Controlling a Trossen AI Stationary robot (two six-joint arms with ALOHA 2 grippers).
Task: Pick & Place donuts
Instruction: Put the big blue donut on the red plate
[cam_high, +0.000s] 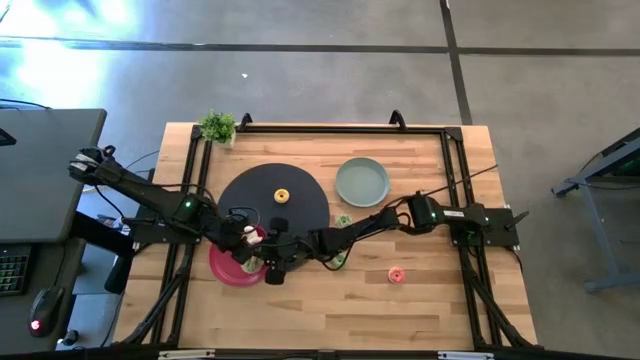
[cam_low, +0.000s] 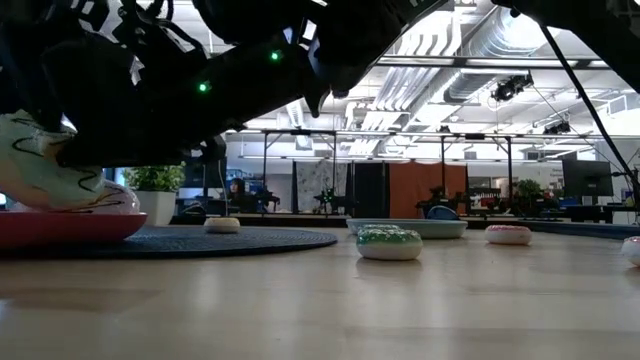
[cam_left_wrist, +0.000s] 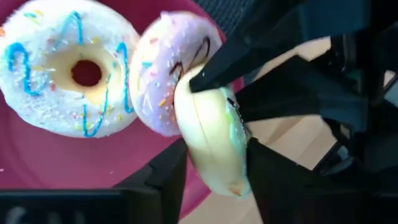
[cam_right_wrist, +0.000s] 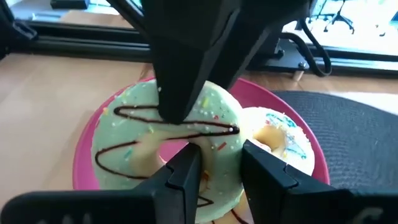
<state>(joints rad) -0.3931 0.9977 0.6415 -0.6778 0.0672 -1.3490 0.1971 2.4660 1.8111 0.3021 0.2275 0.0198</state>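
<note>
The pale-green donut (cam_right_wrist: 134, 146), with a brown zigzag on its icing, stands tilted on edge over the red plate (cam_right_wrist: 84, 155). Both grippers are shut on it: my left gripper (cam_left_wrist: 214, 168) and my right gripper (cam_right_wrist: 221, 165). The white donut (cam_left_wrist: 65, 74) lies flat on the plate. The pink donut (cam_left_wrist: 158, 68) leans tilted between the white and the pale-green one. A tiny orange-yellow donut (cam_high: 282, 196) sits on the black mat. A tiny green one (cam_low: 388, 243) and a red-pink one (cam_high: 397, 274) lie on the bare wood. My left gripper pinches the pale-green donut across its thickness, one finger (cam_left_wrist: 165, 180) on the cream underside, the other (cam_left_wrist: 273, 180) on the iced face. The donut stands on edge in this hold. My right gripper holds the same donut's ring (cam_right_wrist: 221, 146), one finger (cam_right_wrist: 186, 171) at the hole and one (cam_right_wrist: 267, 174) outside the rim. It comes slanting from the table's right. In the low view the donut's lower rim (cam_low: 70, 200) meets the red plate.
The black round mat (cam_high: 300, 210) lies behind the red plate, and the sage-green plate (cam_high: 362, 182) sits to its right. A small potted plant (cam_high: 217, 126) stands at the far left corner. Black frame rails run along the table's edges. Bare wood (cam_high: 330, 310) lies at the near side.
</note>
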